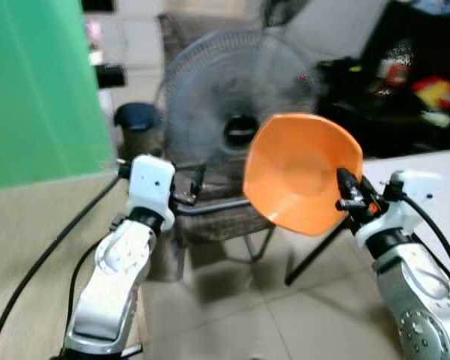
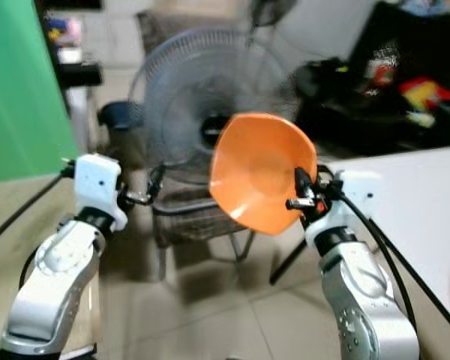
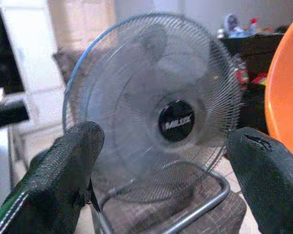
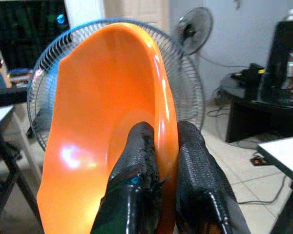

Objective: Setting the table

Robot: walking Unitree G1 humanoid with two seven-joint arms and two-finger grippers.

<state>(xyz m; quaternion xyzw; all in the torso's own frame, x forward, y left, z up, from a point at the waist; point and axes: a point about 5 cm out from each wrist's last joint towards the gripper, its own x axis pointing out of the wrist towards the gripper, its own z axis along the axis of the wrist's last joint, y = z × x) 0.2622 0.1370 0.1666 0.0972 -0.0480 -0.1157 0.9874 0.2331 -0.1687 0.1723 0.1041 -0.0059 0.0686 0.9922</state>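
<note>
Partly blurred, the head views soften every edge, and the clutter on the dark furniture at the back cannot be told apart. Held up in the air in front of the robot, an orange bowl (image 1: 301,172) stands on edge with its hollow facing the camera; it is smooth, glossy plastic with a wavy, roughly angular rim, and its lower rim hides part of what lies behind it. The right gripper (image 1: 346,196) pinches that rim, one rough black finger inside the bowl and the other outside, as the right wrist view shows with the fingers (image 4: 136,170) pressed against the wall from both sides. The left gripper (image 3: 168,180) is raised beside it with nothing between its two textured fingers, which stand wide apart. Behind both stands a round electric fan (image 1: 236,105) with a fine wire cage, resting on a padded, fabric-covered chair (image 1: 217,217) with a grey metal frame. A white table (image 2: 424,202) is cut off at the right edge, near the right arm. A flat green panel (image 1: 41,90) covers the left side, and the floor is pale tile (image 1: 232,315)
</note>
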